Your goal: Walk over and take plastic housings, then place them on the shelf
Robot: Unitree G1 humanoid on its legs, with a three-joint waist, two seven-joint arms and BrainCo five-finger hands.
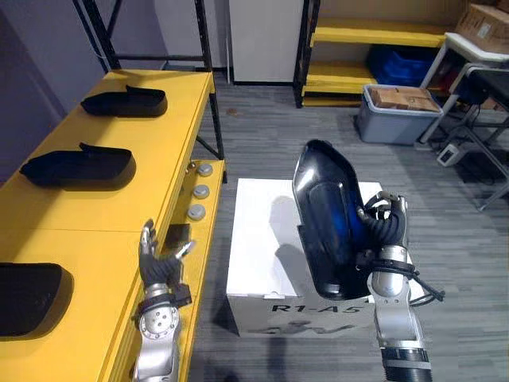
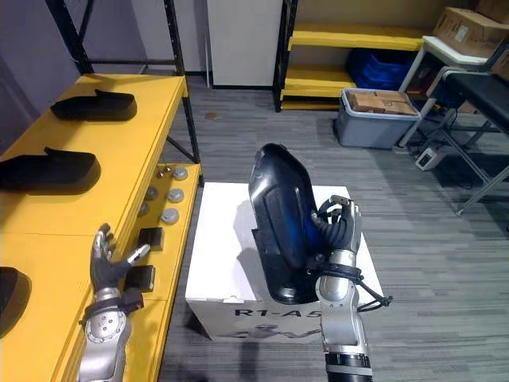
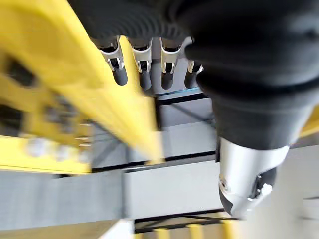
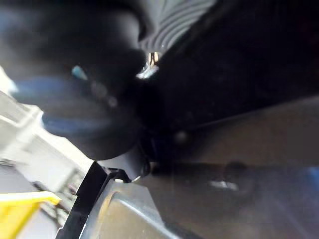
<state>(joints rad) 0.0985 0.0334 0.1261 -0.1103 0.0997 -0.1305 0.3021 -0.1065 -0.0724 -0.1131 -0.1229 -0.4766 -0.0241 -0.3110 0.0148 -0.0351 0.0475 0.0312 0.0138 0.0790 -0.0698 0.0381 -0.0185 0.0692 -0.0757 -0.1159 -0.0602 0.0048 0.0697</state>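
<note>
My right hand is shut on a glossy black plastic housing, held upright above the white box. Its fingers curl round the housing's right edge; the right wrist view shows the dark housing pressed close. Three more black housings lie on the yellow shelf: one at the far end, one in the middle, one at the near left edge. My left hand hovers open over the shelf's front right edge, fingers straight, holding nothing.
Small round silver parts and black blocks sit on the shelf's lower lip. Black rack posts stand behind the shelf. A grey bin with cardboard, a yellow rack and a cart stand farther off.
</note>
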